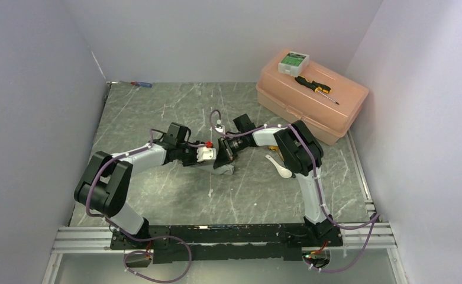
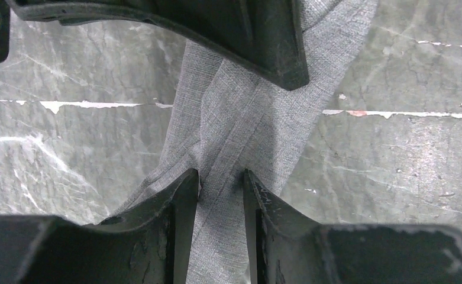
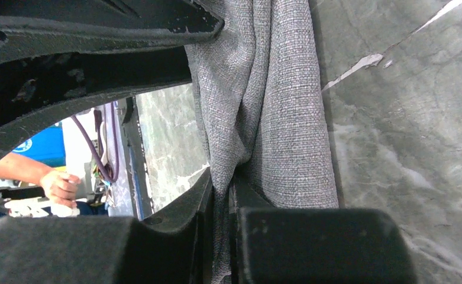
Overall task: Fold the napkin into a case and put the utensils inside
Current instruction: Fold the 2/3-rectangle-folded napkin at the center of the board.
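L gripper astride napkin, grip can't tell | R gripper clamped on napkin fold

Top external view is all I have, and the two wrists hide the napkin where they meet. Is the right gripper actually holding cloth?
Observer: Yes. On the right wrist camera, the right gripper has its fingers closed on a bunched fold of the napkin.
Operator: And the left one?
Observer: On its own camera, the left gripper has a flat strip of napkin between its fingers, which stand apart. I can't tell whether they press it.
Operator: Is the napkin spread out between them?
Observer: No, it runs as a narrow, creased band from one gripper to the other.
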Controlling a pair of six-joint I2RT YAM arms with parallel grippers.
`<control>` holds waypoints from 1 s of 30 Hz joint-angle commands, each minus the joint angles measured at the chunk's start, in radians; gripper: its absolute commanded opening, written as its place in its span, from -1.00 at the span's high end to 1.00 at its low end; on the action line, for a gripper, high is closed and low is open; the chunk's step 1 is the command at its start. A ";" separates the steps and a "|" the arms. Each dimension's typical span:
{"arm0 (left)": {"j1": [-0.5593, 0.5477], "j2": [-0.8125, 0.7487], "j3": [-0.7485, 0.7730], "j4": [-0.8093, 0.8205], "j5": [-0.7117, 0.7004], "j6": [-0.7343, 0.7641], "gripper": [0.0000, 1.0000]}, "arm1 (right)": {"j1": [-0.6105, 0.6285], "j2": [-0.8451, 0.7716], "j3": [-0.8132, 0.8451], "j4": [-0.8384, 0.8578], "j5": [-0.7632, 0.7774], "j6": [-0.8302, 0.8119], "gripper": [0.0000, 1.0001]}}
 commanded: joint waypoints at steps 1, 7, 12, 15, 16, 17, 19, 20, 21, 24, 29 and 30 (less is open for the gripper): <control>0.014 -0.006 0.034 0.000 -0.031 -0.027 0.23 | 0.011 -0.047 -0.001 -0.009 0.068 -0.055 0.68; 0.019 -0.031 0.020 -0.052 0.001 -0.040 0.27 | 0.008 -0.218 -0.062 0.022 0.200 -0.078 0.00; 0.017 -0.045 0.009 -0.049 0.013 -0.061 0.27 | 0.012 -0.317 -0.074 0.062 0.300 -0.069 -0.02; 0.018 -0.044 0.014 -0.031 0.001 -0.098 0.28 | 0.018 -0.350 -0.114 0.097 0.333 -0.061 0.17; 0.017 -0.044 0.015 -0.025 0.000 -0.113 0.28 | 0.018 -0.362 -0.133 0.117 0.315 -0.052 0.39; 0.017 -0.041 0.017 -0.017 -0.003 -0.135 0.28 | 0.022 -0.368 -0.148 0.157 0.291 -0.041 0.67; 0.017 -0.033 0.030 -0.014 -0.007 -0.185 0.28 | 0.040 -0.372 -0.173 0.199 0.227 -0.029 1.00; 0.018 -0.030 0.034 -0.012 -0.008 -0.200 0.28 | 0.052 -0.370 -0.187 0.215 0.190 -0.028 1.00; 0.018 -0.031 0.034 -0.005 -0.009 -0.216 0.28 | 0.060 -0.365 -0.200 0.233 0.152 -0.026 1.00; 0.018 -0.031 0.039 -0.009 -0.012 -0.251 0.28 | 0.083 -0.337 -0.222 0.251 0.074 -0.033 1.00; 0.019 -0.014 0.049 -0.011 -0.027 -0.305 0.30 | 0.098 -0.312 -0.238 0.253 0.047 -0.044 1.00; 0.020 -0.011 0.052 -0.011 -0.029 -0.322 0.31 | 0.101 -0.319 -0.242 0.253 0.046 -0.051 1.00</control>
